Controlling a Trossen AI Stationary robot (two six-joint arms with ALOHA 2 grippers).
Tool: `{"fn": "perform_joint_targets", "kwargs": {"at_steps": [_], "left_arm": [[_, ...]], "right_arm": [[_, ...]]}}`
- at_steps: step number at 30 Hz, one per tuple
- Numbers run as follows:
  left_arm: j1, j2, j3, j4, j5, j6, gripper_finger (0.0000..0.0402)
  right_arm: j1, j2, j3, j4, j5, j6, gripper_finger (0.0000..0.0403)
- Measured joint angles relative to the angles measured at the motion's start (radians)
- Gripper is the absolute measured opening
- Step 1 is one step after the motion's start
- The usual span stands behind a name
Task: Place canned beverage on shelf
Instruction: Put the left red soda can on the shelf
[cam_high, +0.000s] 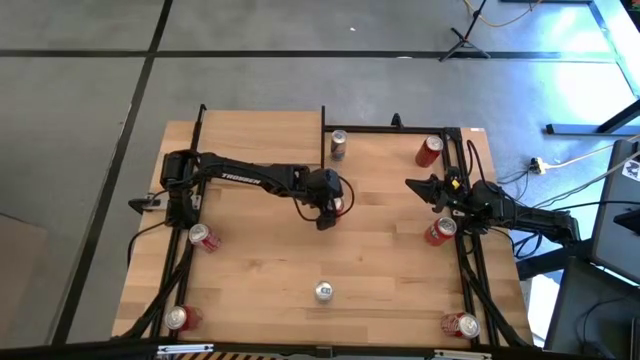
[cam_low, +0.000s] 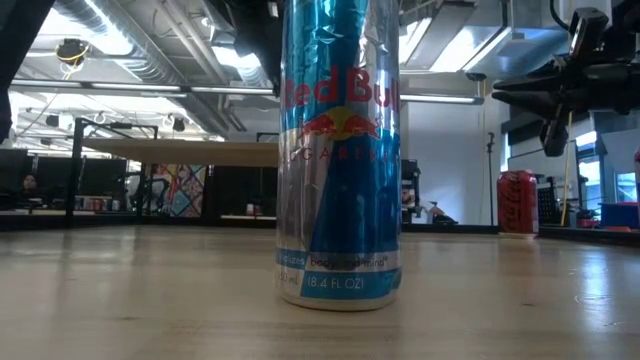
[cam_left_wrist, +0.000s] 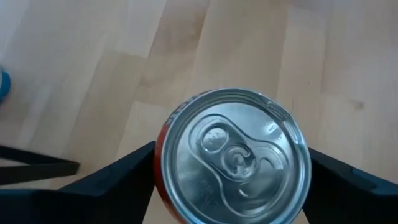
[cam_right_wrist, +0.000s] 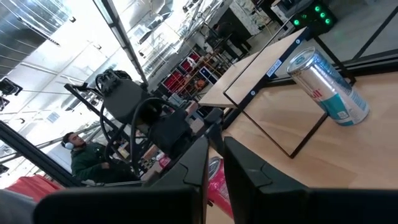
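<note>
Table: light wood, black frame along the edges.
Shelf: small light-wood board on thin black posts, at the far left part of the table.
Left arm: reaching from the left edge to mid-table. Left gripper: directly over an upright red can, fingers spread on either side of it, flanking closely; contact not discernible.
Right arm: waiting at the right edge of the table. Right gripper: fingers pressed together, holding nothing.
Blue-and-silver can: upright, on the table just beside the shelf's right edge.
Second blue-and-silver can: upright, near the front edge at centre, close before the low camera.
Red can at far right: upright.
Red can beside right gripper.
Red can at left.
Red cans at front corners: left, right.
Person: seated in the room beyond the table.
</note>
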Motion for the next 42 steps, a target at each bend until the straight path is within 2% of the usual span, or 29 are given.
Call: {"fn": "perform_joint_targets", "kwargs": {"at_steps": [4, 9, 16, 23, 31, 42], "left_arm": [[-0.002, -0.004, 0.009, -0.014, -0.016, -0.037, 0.0272], [-0.008, -0.017, 0.065, -0.072, -0.016, -0.078, 0.027], [-0.032, -0.049, 0.229, -0.318, -0.088, -0.105, 0.027], [-0.035, -0.133, 0.349, -0.475, -0.104, -0.152, 0.0271], [-0.011, -0.315, 0.354, -0.677, -0.274, -0.225, 0.0271], [0.147, -0.514, 0.354, -0.888, -0.369, -0.371, 0.0272]], "right_arm": [[0.0, 0.0, 0.0, 0.0, 0.0, 0.0, 0.004], [0.0, 0.0, 0.0, -0.005, 0.0, 0.0, 0.004], [0.0, 0.0, 0.0, -0.012, 0.001, 0.0, 0.004], [0.0, 0.0, 0.0, -0.019, 0.0, 0.0, 0.004], [0.0, 0.0, 0.0, -0.016, 0.001, 0.002, 0.004], [0.0, 0.0, 0.0, -0.018, 0.043, 0.003, 0.004]]}}
